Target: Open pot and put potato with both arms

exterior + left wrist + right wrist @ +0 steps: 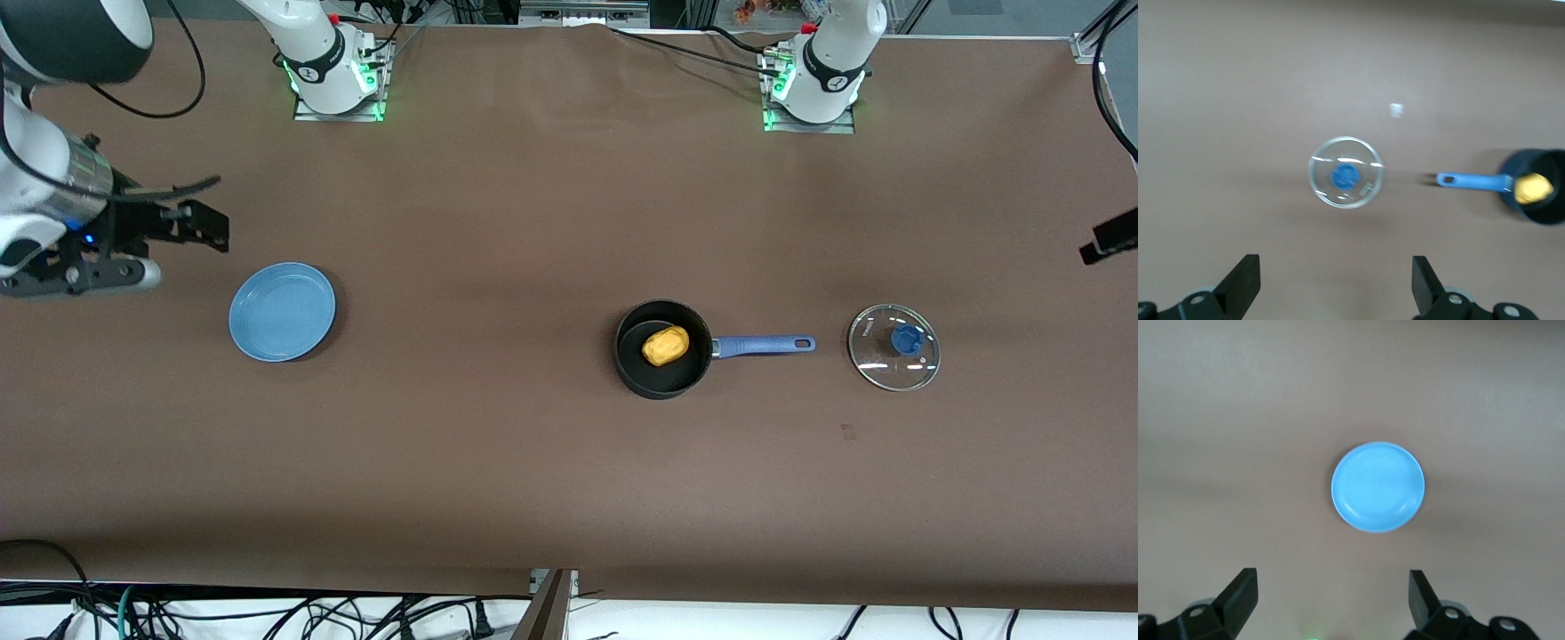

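Note:
The black pot (633,369) stands open near the table's middle, its blue handle (765,345) pointing toward the left arm's end. The yellow potato (666,346) lies inside it. The glass lid (880,364) with its blue knob (907,339) lies flat on the table past the handle's tip. My left gripper (1336,280) is open and empty, high over the table by the lid (1347,173); the pot (1545,210) and potato (1531,188) show off to one side. My right gripper (1331,597) is open and empty, high over the table beside the plate.
A flat light-blue plate (283,311) lies toward the right arm's end of the table and also shows in the right wrist view (1378,487). A small mark (847,432) is on the brown cloth nearer the camera than the lid. Cables hang below the table's front edge.

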{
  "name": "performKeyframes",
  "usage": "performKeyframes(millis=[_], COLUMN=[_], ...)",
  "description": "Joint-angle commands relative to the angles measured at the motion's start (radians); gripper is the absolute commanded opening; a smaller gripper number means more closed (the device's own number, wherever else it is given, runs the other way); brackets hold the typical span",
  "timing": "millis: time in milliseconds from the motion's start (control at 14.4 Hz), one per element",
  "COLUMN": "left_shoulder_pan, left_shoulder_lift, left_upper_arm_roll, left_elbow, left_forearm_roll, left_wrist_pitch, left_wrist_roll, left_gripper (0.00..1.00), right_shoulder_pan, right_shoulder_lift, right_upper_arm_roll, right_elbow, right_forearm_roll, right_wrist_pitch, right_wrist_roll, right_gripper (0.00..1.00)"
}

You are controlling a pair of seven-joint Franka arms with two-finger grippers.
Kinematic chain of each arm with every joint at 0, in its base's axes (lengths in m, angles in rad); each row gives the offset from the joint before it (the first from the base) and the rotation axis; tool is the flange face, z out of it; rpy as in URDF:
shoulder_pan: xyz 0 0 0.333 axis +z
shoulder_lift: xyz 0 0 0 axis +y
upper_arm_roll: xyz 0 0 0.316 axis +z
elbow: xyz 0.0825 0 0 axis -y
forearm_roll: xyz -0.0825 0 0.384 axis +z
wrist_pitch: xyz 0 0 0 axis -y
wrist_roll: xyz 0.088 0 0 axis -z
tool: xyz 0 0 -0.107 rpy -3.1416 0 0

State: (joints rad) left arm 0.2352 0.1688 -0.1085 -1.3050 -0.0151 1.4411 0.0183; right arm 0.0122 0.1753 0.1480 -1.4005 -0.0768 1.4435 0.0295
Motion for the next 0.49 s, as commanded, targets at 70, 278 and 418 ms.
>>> performKeyframes(millis=[70, 278, 418], left_shoulder_pan=[-0.063, -0.063, -0.065], left_shoulder_lift=[-0.118, -0.1, -0.1], left_upper_arm_roll=[0.059, 0.046, 0.033], left_elbow=[-0.171, -0.168, -0.169], left_forearm_roll=[-0.043, -0.042, -0.042], left_wrist_pitch=[0.042, 0.006, -0.018], left_wrist_roll=[-0.012, -0.047, -0.057], left_gripper=[1.0, 1.0, 1.0], right_shoulder_pan=[-0.014, -0.014, -0.014], right_shoulder_lift=[-0.105, -0.106, -0.105], right_upper_arm_roll=[-0.034, -0.035, -0.035], right_elbow=[-0.058, -0.077, -0.078], right_forearm_roll=[0.012, 0.018, 0.031], right_wrist_pitch=[-0.015, -0.05, -0.075], right_wrist_roll=[-0.014, -0.026, -0.022], right_gripper=[1.0, 1.0, 1.0])
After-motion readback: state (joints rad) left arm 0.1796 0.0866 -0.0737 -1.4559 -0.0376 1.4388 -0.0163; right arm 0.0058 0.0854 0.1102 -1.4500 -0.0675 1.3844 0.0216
